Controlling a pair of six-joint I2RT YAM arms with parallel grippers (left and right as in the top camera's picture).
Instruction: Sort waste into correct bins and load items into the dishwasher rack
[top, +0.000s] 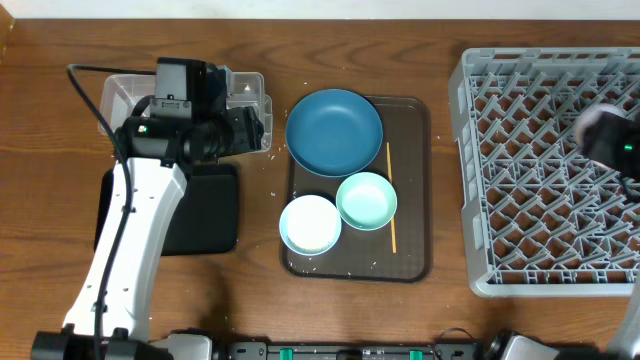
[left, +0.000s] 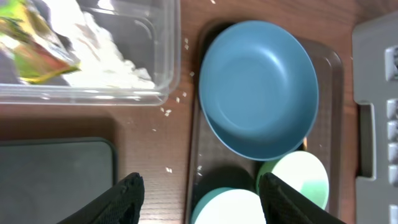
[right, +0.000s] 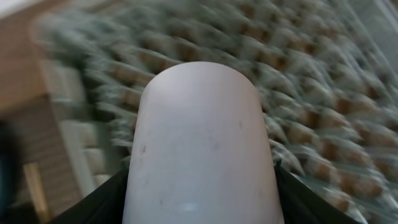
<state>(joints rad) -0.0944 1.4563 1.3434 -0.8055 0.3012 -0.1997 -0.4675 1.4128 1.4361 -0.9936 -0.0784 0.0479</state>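
Observation:
My right gripper (right: 200, 193) is shut on the pinkish-white cup (right: 199, 143) and holds it over the grey dishwasher rack (top: 545, 160); the view is blurred by motion. In the overhead view the cup (top: 592, 120) shows at the rack's right side. My left gripper (left: 199, 199) is open and empty above the table between the black tray (top: 205, 210) and the brown serving tray (top: 410, 255). The clear tub (left: 158, 68) holds white tissue (left: 106, 53) and the yellow-green wrapper (left: 34, 50). The blue plate (top: 334, 132), mint-green bowl (top: 366, 200), pale bowl (top: 310, 223) and chopstick (top: 391, 215) lie on the serving tray.
Loose rice grains (left: 166, 112) lie on the wood between the tub and the serving tray. The left arm (top: 130, 230) reaches over the black tray. The rack's edge shows in the left wrist view (left: 376, 93).

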